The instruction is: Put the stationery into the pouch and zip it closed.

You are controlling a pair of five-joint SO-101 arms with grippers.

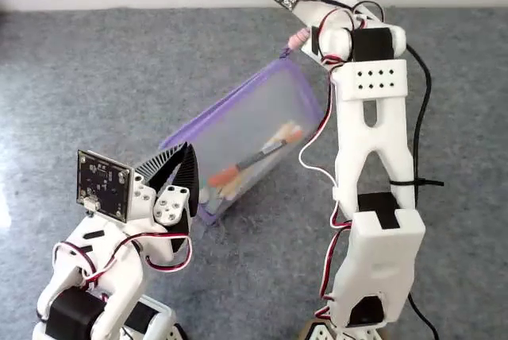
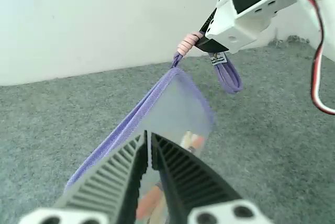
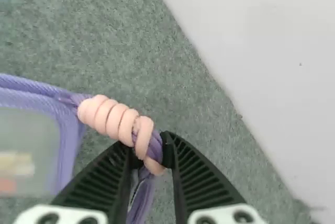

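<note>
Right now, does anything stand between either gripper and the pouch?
Nothing visible does. The right gripper is shut on the pink zipper pull at the far end of the pouch, and the left gripper is shut in front of its near end.

Frosted plastic pouch — rough, matt carpet.

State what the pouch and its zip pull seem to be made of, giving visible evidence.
The pouch: probably frosted translucent plastic, pens showing dimly through, with purple woven fabric edging. The zip pull: pink, matte, coiled; perhaps rubber or wound cord.
</note>
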